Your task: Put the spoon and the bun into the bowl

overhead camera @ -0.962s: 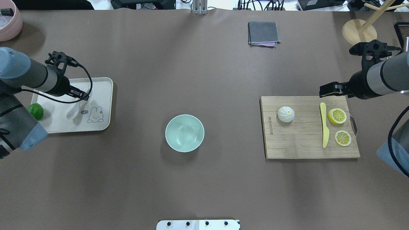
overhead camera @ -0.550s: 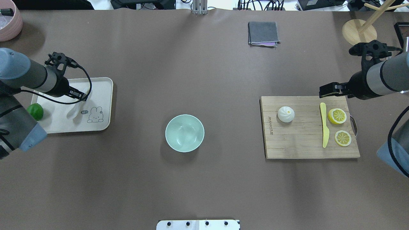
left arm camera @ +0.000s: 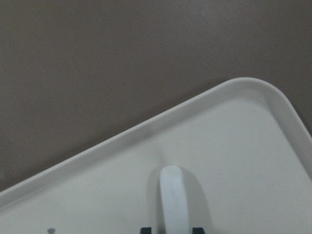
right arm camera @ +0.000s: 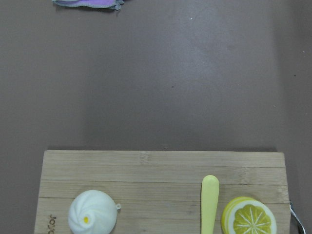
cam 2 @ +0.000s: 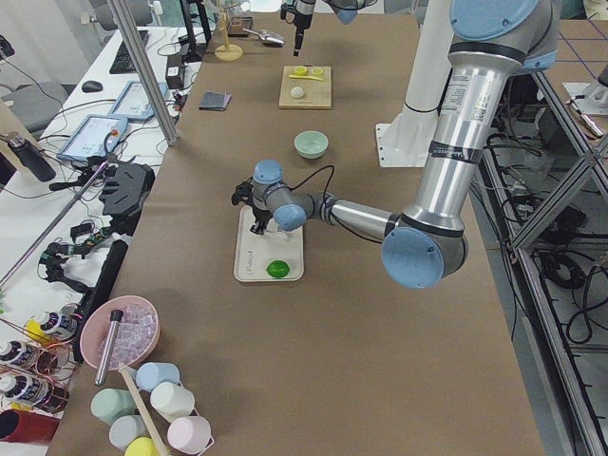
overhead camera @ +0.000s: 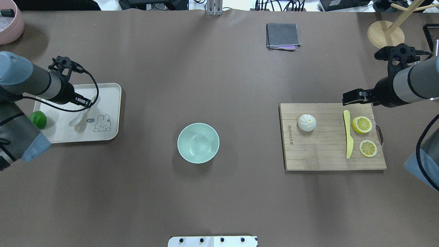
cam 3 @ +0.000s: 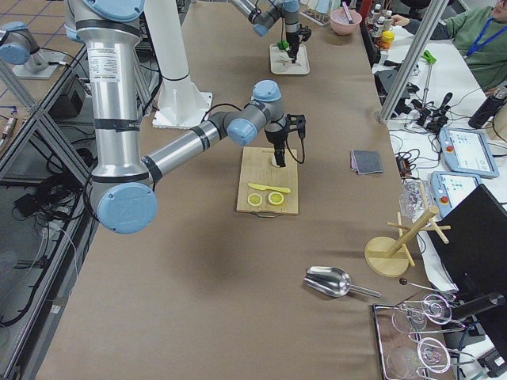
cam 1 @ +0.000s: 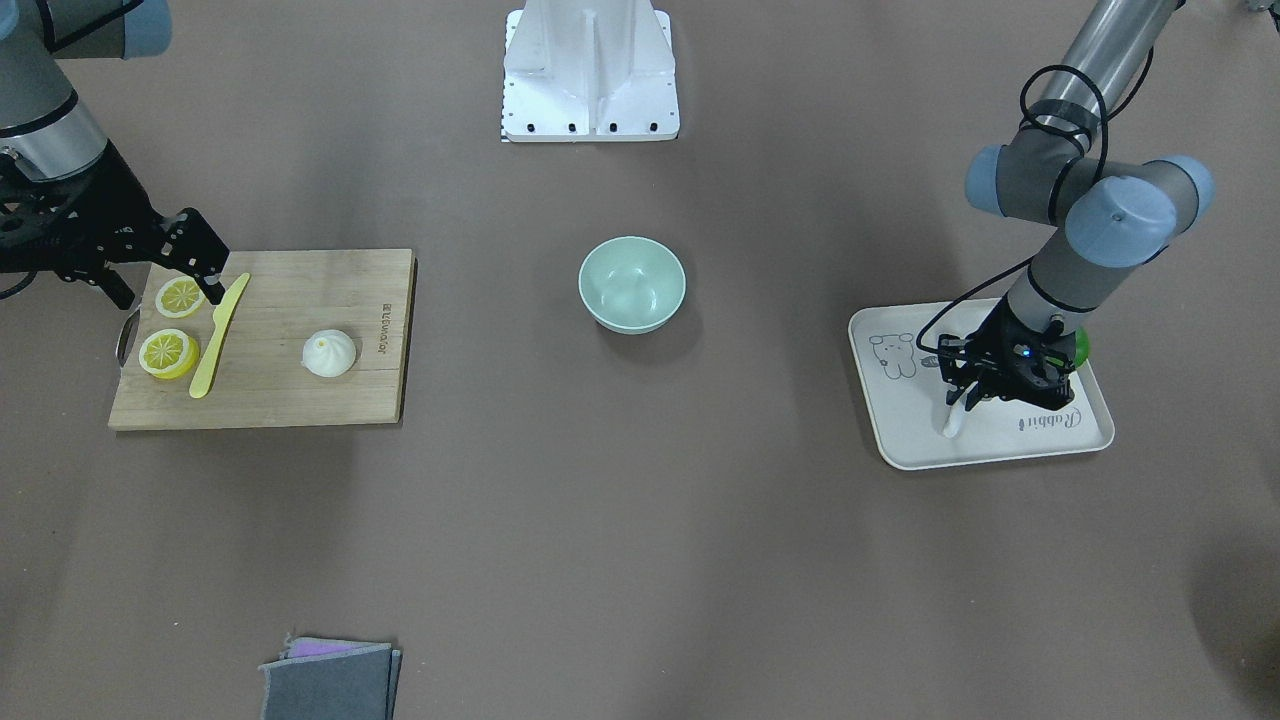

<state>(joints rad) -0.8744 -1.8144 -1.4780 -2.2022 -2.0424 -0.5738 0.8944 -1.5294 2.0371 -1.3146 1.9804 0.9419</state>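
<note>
The white spoon [overhead camera: 78, 119] is over the cream tray [overhead camera: 106, 133] at the left. My left gripper [overhead camera: 86, 101] is closing on its handle; in the left wrist view the handle [left arm camera: 173, 200] sits between both fingertips. The spoon also shows in the front view [cam 1: 952, 424], tilted under the gripper [cam 1: 985, 388]. The white bun [overhead camera: 307, 122] sits on the wooden cutting board [overhead camera: 322, 157]. My right gripper [overhead camera: 356, 97] is open and empty above the board's far edge, right of the bun [right arm camera: 92, 218]. The mint-green bowl [overhead camera: 198, 142] stands empty at the table's middle.
A yellow knife [overhead camera: 348, 137] and two lemon slices [overhead camera: 362, 124] lie on the board's right part. A green lime [overhead camera: 37, 119] is on the tray's left side. A folded grey cloth [overhead camera: 283, 35], a wooden stand [overhead camera: 386, 34] and a pink bowl [overhead camera: 8, 24] are at the far edge.
The spoon's scoop has shifted slightly left and toward the far side with my left gripper on its handle. The right arm has barely moved.
</note>
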